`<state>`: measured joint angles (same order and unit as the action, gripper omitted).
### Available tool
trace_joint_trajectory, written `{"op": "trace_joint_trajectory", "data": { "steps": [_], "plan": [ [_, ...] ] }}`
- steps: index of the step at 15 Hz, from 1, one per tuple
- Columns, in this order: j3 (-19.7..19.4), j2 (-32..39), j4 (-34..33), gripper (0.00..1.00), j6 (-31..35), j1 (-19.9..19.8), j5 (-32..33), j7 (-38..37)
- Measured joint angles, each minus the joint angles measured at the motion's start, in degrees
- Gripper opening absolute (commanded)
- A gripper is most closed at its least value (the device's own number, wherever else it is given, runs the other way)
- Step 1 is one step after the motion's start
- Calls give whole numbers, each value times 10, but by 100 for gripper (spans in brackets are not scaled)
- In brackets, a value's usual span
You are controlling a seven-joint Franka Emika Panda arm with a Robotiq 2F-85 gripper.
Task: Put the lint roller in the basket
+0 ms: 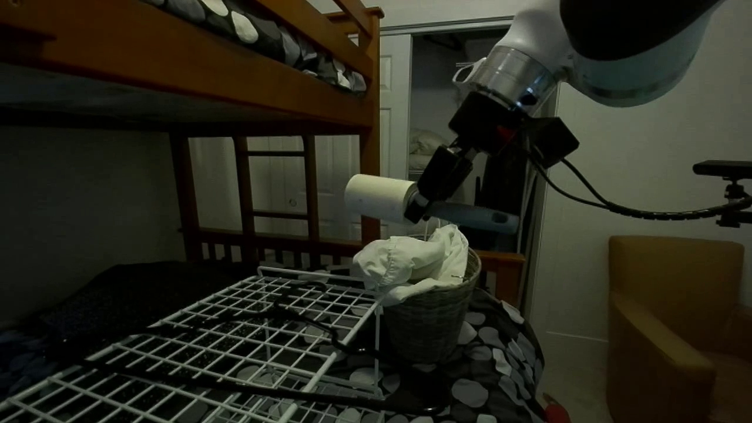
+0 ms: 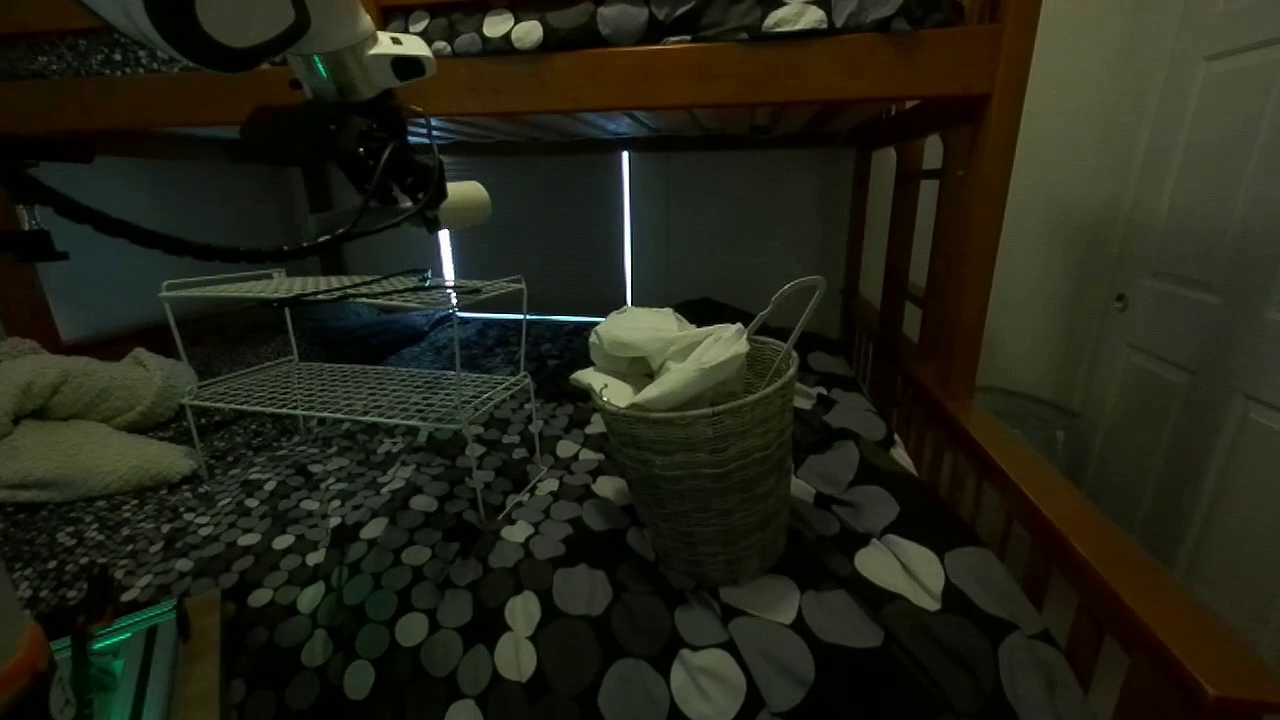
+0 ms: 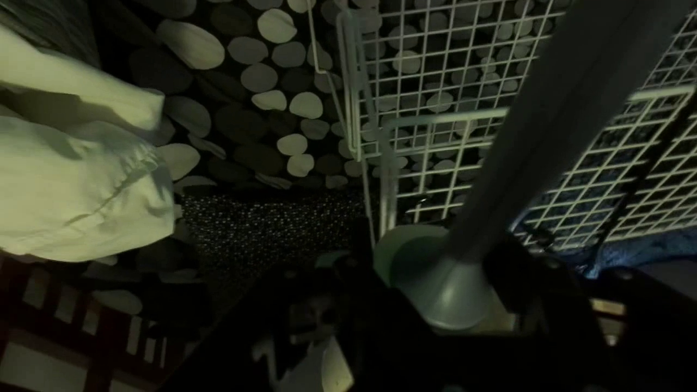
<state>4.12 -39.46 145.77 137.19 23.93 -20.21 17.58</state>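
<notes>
The lint roller has a white roll [image 1: 379, 197] and a grey handle [image 1: 477, 217]. My gripper [image 1: 422, 204] is shut on it near where the handle meets the roll and holds it in the air. In an exterior view the roll [image 2: 466, 204] is high above the wire rack, apart from the basket. In the wrist view the handle [image 3: 544, 130] runs up to the right from between the dark fingers [image 3: 430, 261]. The wicker basket [image 1: 432, 323] stands upright on the bed, also in an exterior view [image 2: 700, 490], with white cloth [image 2: 665, 355] bunched over its rim.
A two-tier white wire rack [image 2: 350, 390] stands beside the basket, with dark cables [image 1: 329, 332] on its top. A white loop handle [image 2: 800, 300] rises from the basket. The upper bunk [image 1: 235, 88] overhangs the bed. A wooden bed rail [image 2: 1100, 540] runs past the basket.
</notes>
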Motion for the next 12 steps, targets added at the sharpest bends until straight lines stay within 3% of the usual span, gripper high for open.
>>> {"op": "trace_joint_trajectory", "data": {
  "steps": [4, 7, 10, 12],
  "plan": [
    [-125, 0, -7, 27, -4, -10, -21, 66],
    [-206, 47, -52, 27, -33, -4, -58, 144],
    [-258, 127, -123, 27, -102, -2, -119, 216],
    [-272, 192, -177, 27, -160, -14, -166, 251]
  ]
}}
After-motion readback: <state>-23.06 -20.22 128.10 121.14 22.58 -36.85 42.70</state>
